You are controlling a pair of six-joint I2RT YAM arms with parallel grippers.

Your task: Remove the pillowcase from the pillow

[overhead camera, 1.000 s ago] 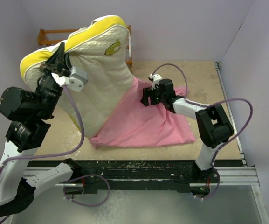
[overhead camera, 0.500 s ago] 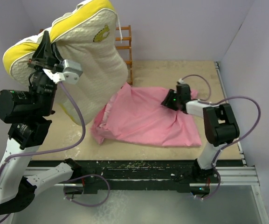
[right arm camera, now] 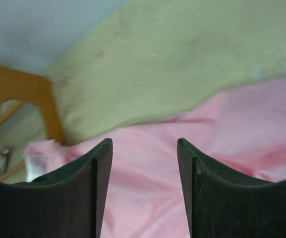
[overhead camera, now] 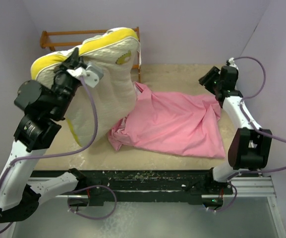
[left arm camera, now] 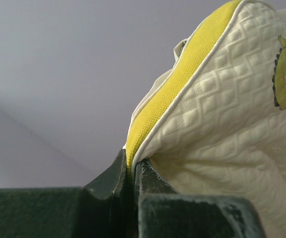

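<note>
Top view: the left gripper (overhead camera: 74,55) is clamped on the yellow edging (overhead camera: 114,34) of the pillow (overhead camera: 110,87) and holds it tilted up over the left of the table (overhead camera: 182,74), upper end in the air, lower end down near the surface. Your left wrist view shows the two jaws pinching that edging with no gap between them. The pillowcase (overhead camera: 175,124) lies rumpled on the table to the right of the pillow, its near left end bunched just beside the pillow's lower part. The right gripper (overhead camera: 214,78) hangs by the far right corner of the pillowcase. Your right wrist view shows its jaws apart with nothing between them, pink fabric and bare table below.

Progress: you may judge the removal all but done, since the cream face of the pillow shows bare from top to bottom with no pink over it. What is left, on this reading, is to bring the pillow clear and set it down apart from the pillowcase.

Hard to make out: the pillow stands in front of the pillowcase's left end, so you cannot tell whether a corner sits inside it or whether the two touch. The wooden rack (overhead camera: 53,37) behind is largely covered by the pillow, and the right wrist view is blurred
</note>
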